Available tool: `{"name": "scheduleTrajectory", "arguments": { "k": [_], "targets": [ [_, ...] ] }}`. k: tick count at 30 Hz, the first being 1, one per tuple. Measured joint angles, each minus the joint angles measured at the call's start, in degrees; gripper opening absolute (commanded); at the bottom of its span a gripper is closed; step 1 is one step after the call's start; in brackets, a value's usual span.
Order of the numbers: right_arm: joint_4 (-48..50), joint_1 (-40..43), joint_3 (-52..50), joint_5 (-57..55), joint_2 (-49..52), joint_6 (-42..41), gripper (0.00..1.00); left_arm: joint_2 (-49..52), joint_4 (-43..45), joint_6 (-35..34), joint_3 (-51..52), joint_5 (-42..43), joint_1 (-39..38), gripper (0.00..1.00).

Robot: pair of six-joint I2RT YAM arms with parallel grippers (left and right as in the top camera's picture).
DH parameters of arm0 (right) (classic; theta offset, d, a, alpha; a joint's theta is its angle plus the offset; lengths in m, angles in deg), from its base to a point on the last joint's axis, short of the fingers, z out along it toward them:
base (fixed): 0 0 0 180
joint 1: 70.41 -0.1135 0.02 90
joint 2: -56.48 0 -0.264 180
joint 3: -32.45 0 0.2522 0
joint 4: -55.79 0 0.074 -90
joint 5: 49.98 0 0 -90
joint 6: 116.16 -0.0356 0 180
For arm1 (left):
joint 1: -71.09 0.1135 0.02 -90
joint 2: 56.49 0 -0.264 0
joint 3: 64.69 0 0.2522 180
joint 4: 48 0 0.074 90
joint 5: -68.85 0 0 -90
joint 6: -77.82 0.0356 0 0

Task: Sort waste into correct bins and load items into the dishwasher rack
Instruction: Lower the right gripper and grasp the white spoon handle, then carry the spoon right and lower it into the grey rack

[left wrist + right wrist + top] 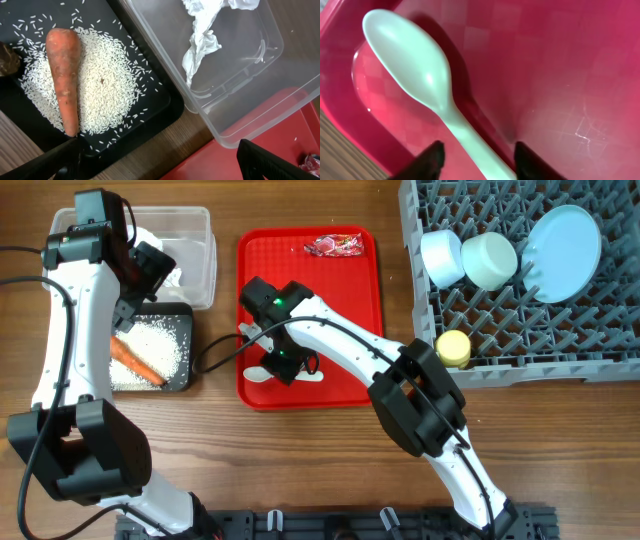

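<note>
The white spoon (262, 375) lies at the front of the red tray (345, 385); in the right wrist view the spoon (415, 70) runs between the fingers of my right gripper (479, 159), which is open and straddles its handle (293, 367). My left gripper (150, 272) is open and empty above the bins (160, 165). The black tray (185, 320) holds white rice (107, 85), a carrot (65, 75) and a brown lump (7, 57). The clear tub (200, 240) holds crumpled tissue (202, 35). A red wrapper (335, 246) lies at the tray's back. The grey rack (600, 340) holds two bowls (442, 256) (490, 260), a blue plate (563, 252) and a yellow cup (453, 348).
The red tray sits between the two bins on the left and the rack on the right. Wooden tabletop (300, 470) shows in front. The right arm stretches across the tray's front right part.
</note>
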Motion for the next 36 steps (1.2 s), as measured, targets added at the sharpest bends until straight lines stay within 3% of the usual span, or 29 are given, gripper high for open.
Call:
{"name": "scheduleTrajectory", "arguments": {
  "k": [7, 11, 18, 22, 27, 36],
  "targets": [
    [0.35, -0.09, -0.04, -0.24, -0.02, 0.15, 0.29, 0.0, 0.0, 0.0, 0.0, 0.0, 0.0, 1.0],
    [-0.35, -0.81, -0.04, -1.73, -0.02, 0.46, 0.39, 0.0, 0.0, 0.0, 0.0, 0.0, 0.0, 1.0],
    [-2.4, -2.21, -0.22, -3.02, -0.02, 1.42, 0.4, 0.0, 0.0, 0.0, 0.0, 0.0, 0.0, 1.0],
    [-2.4, -1.95, -0.26, -4.96, -0.02, 1.44, 0.35, 0.0, 0.0, 0.0, 0.0, 0.0, 0.0, 1.0],
    [1.42, -0.61, -2.32, -7.19, -0.02, 1.27, 0.04, 0.0, 0.0, 0.0, 0.0, 0.0, 0.0, 1.0],
    [3.85, 2.8, -5.09, -7.28, -1.6, -2.03, 0.04, 0.0, 0.0, 0.0, 0.0, 0.0, 0.0, 1.0]
  ]
}}
